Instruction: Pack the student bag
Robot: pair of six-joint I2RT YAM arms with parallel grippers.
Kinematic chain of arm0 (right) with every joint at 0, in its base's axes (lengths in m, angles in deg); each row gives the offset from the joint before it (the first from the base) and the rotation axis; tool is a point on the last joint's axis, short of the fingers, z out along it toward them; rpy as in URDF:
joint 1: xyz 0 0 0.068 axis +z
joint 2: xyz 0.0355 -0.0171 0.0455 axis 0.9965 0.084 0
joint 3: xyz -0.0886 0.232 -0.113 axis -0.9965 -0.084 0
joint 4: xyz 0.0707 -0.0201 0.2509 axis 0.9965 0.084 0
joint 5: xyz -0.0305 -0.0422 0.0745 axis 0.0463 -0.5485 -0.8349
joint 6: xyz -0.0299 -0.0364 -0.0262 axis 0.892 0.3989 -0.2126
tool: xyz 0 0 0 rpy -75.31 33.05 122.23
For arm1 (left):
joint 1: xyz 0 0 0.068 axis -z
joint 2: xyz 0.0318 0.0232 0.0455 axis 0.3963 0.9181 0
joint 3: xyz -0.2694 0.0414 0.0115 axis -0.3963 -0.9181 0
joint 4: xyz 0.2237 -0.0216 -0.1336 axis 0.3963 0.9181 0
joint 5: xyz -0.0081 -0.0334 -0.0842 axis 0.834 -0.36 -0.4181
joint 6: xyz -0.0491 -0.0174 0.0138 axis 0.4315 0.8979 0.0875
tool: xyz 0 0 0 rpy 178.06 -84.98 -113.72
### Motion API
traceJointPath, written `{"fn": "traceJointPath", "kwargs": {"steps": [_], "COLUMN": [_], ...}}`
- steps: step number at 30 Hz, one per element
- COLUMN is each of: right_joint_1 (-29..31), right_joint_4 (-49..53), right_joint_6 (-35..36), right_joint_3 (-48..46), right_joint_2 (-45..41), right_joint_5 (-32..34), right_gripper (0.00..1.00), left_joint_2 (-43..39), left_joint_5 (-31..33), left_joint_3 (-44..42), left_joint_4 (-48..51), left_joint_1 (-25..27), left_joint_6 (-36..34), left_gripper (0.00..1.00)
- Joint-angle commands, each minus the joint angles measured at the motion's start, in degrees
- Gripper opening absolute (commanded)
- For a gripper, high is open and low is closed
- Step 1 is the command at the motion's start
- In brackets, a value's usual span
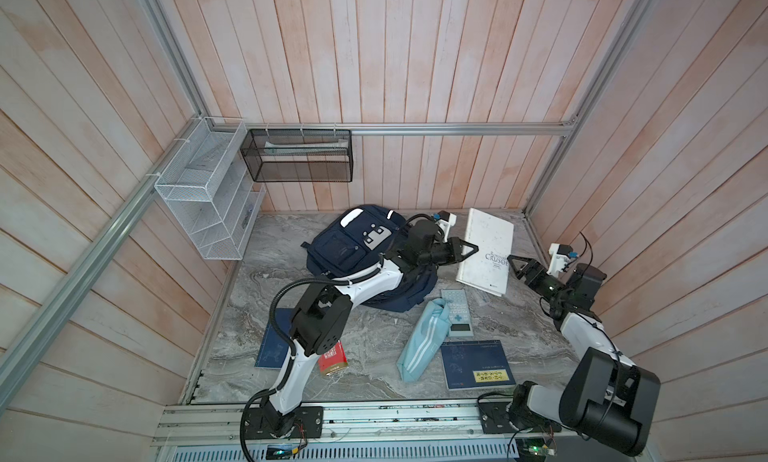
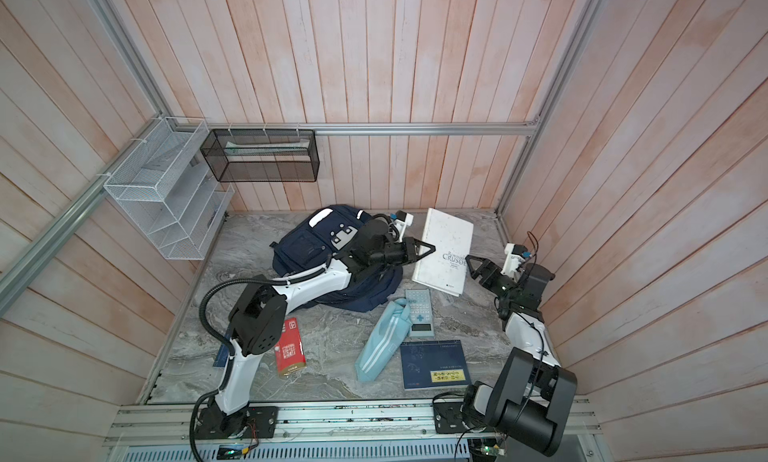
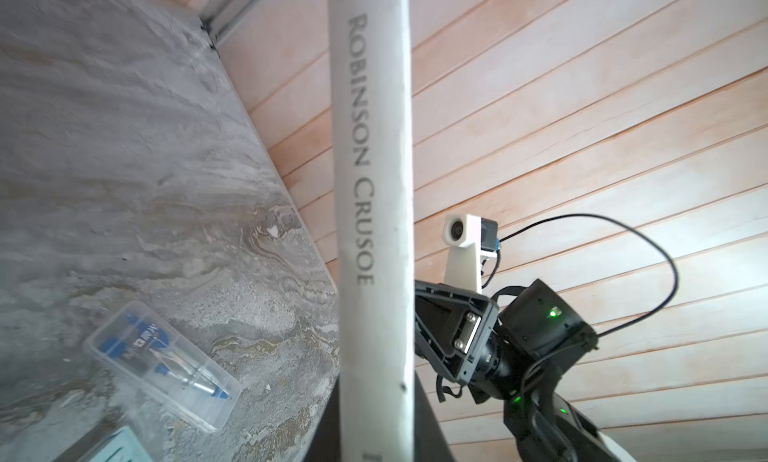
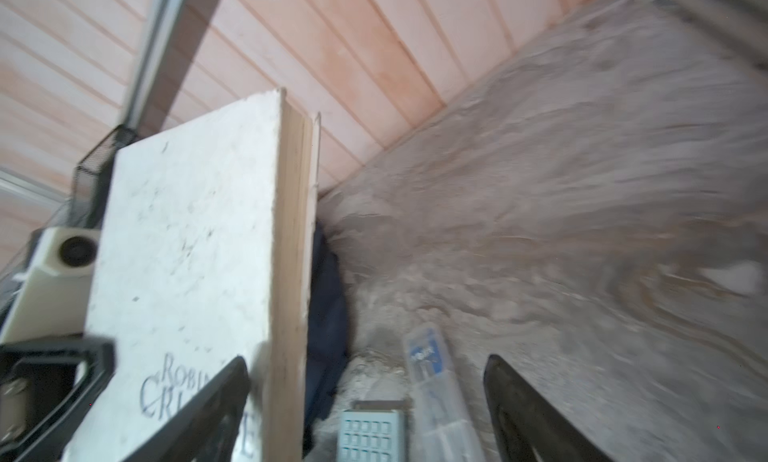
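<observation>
On the bench, the bag lies right behind the left gripper, under that arm, so the left arm is nearer. That gripper is closed on the spine of the white book, whose long side runs across it. The right gripper is wide open just past the book, holding nothing.

Pink plank walls enclose a grey marbled tabletop.

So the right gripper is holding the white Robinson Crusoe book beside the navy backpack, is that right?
No, the left gripper is holding the white Robinson Crusoe book beside the navy backpack, as both top views show; the right gripper is open.
</observation>
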Motion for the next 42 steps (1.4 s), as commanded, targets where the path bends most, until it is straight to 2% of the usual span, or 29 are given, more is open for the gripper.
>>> {"fn": "traceJointPath", "kwargs": {"steps": [1,5,9,12,13,15,18,22,27,29,33,37,42], "right_joint_1": [8.4,15.0,16.2,17.5,17.9,18.8,19.1,19.1,18.7,18.0,15.6,15.1,15.1], "right_joint_4": [-4.8,-9.5,-17.2,-20.9,-20.4,-19.8,-20.5,-22.7,-16.3,-15.2,-8.7,-3.0,1.6], "right_joint_6": [-0.5,-3.0,-8.0,-10.1,-9.6,-8.7,-9.3,-11.3,-8.6,-8.6,-7.6,-3.8,0.0], "right_joint_3": [3.3,5.5,5.3,4.5,4.8,5.0,4.8,4.8,5.4,5.0,5.0,5.1,5.0], "right_joint_2": [1.3,4.1,8.0,9.2,9.4,9.5,9.7,9.6,5.9,4.3,1.7,-0.3,-1.2], "right_joint_5": [-6.4,-5.9,-9.7,-10.6,-10.5,-10.3,-9.3,-9.1,-1.6,0.6,5.6,7.1,8.5], "right_gripper": [0.88,0.83,0.67,0.41,0.27,0.01,0.00,0.00,0.00,0.00,0.00,0.00,0.00], "left_joint_2": [-4.8,-8.1,-10.6,-11.4,-11.5,-11.9,-13.1,-14.6,-19.8,-20.4,-18.2,-15.3,-9.0], "left_joint_5": [-5.3,-6.0,-5.8,-5.8,-5.9,-5.6,-3.8,-2.6,5.7,9.5,13.3,14.9,28.1], "left_joint_3": [-4.9,-12.1,-16.3,-18.1,-18.6,-19.9,-22.3,-23.8,-27.7,-26.6,-24.5,-23.0,-15.3], "left_joint_4": [-13.5,-19.7,-20.9,-19.8,-19.2,-18.6,-16.6,-10.9,1.0,9.7,22.3,28.6,40.0], "left_joint_1": [0.0,-1.1,-1.8,-2.3,-2.6,-3.2,-4.5,-6.6,-10.3,-11.7,-13.4,-13.4,-9.6], "left_joint_6": [2.2,4.3,4.4,3.6,3.3,2.5,0.7,-2.5,-9.6,-14.7,-24.0,-30.1,-36.9], "left_gripper": [0.00,0.00,0.00,0.00,0.01,0.14,0.32,0.64,0.86,0.86,0.84,0.78,0.79]}}
